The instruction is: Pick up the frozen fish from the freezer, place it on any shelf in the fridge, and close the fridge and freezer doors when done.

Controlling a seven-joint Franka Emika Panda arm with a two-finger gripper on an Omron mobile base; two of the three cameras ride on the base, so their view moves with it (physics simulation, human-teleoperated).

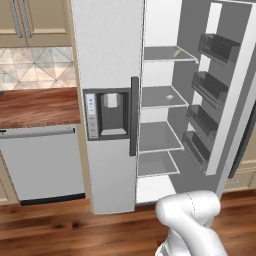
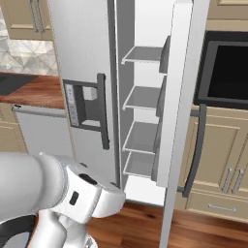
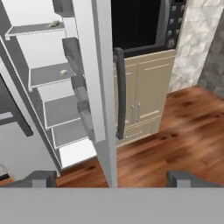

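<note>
The freezer door (image 1: 107, 50), white with a grey dispenser panel (image 1: 107, 114), stands shut, so the freezer behind it is hidden. The fridge (image 1: 159, 136) is open, its door (image 1: 227, 105) with dark inner bins swung wide to the right. A small tan thing (image 1: 177, 51) lies on the top fridge shelf and a small pale thing (image 1: 170, 96) on the second; I cannot tell whether either is the frozen fish. In the hand view my gripper (image 3: 111, 178) is open and empty, low in front of the fridge door's edge (image 3: 99, 87) and its dark bar handle (image 3: 120, 92).
A grey dishwasher (image 1: 42, 160) under a wooden counter (image 1: 35, 105) stands left of the refrigerator. A black wall oven (image 2: 225, 68) and beige cabinets (image 2: 218, 155) are to the right, behind the open door. Wooden floor (image 3: 175, 127) stretches in front.
</note>
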